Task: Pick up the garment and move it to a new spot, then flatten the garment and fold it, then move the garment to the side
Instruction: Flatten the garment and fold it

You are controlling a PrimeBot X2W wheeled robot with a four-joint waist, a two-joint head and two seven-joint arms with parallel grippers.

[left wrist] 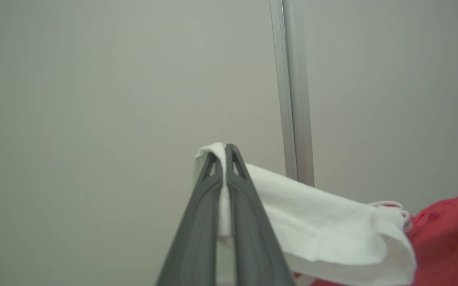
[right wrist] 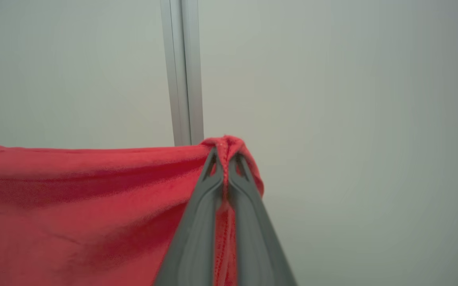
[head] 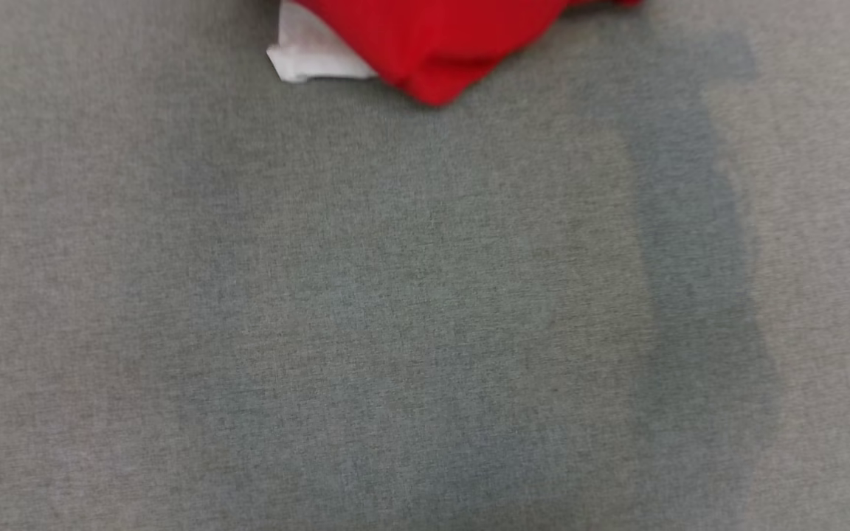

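I see the garment [head: 432,51] as bright red with a plain white part, on a heathered grey-green cloth surface [head: 395,310]; my dark grey fingers [left wrist: 249,222] pinch white fabric, and a pale silver post [right wrist: 183,71] crosses an off-white wall [right wrist: 352,99]

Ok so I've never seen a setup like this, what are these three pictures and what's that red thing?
It is a two-armed robot. One picture looks down from its head at a grey fabric surface. The other two come from cameras on its wrists, looking along each claw. The left claw is shut on a white part of the garment; the right claw is shut on a red part. The garment looks lifted, its lower end showing at the top of the head picture. Behind stands a pale wall with a metal strip.
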